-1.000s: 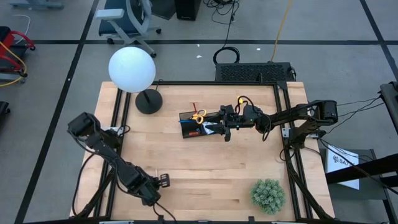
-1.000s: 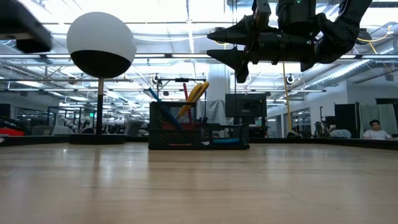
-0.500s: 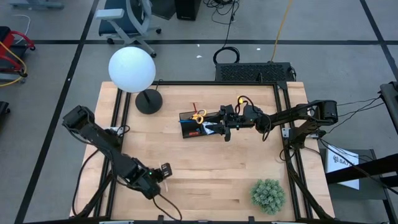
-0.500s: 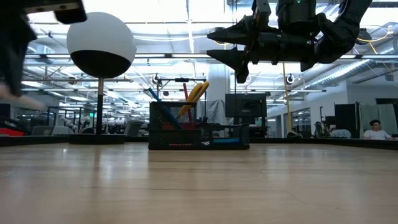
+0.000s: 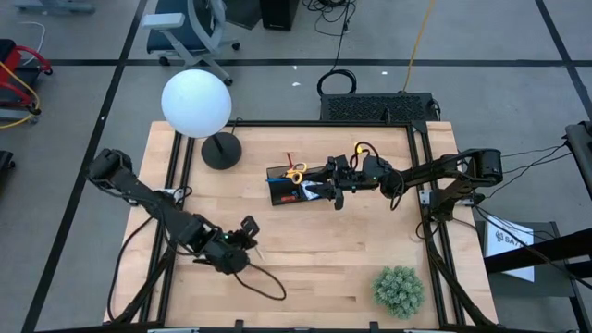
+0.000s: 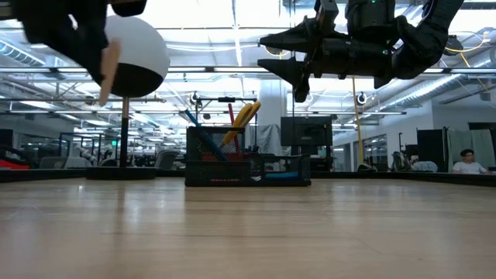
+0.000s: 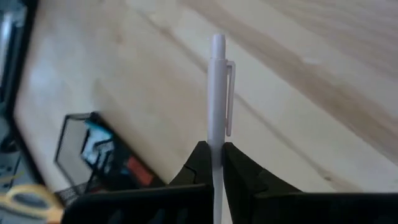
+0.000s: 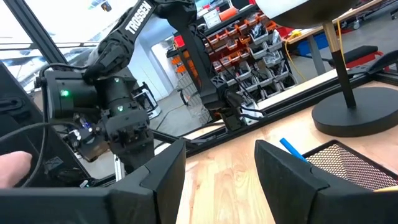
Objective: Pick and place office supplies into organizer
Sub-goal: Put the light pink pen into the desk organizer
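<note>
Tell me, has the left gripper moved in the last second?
Yes. The left gripper, shut on a white pen, has moved from the table's front edge toward the organizer.

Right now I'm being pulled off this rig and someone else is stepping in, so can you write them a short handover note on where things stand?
Left pincer: shut on a white pen, lifted off the table toward the near-left part, well away from the organizer.
Right pincer: open and empty, hovering above the organizer's right end.
Organizer: at mid-table, right of the lamp base. The yellow-handled scissors and blue and red pens stand in it.
Done: those items are placed.
Left: carry the white pen over and drop it in. No other loose supplies show on the table; the green plant ball stays at the near-right corner.
</note>
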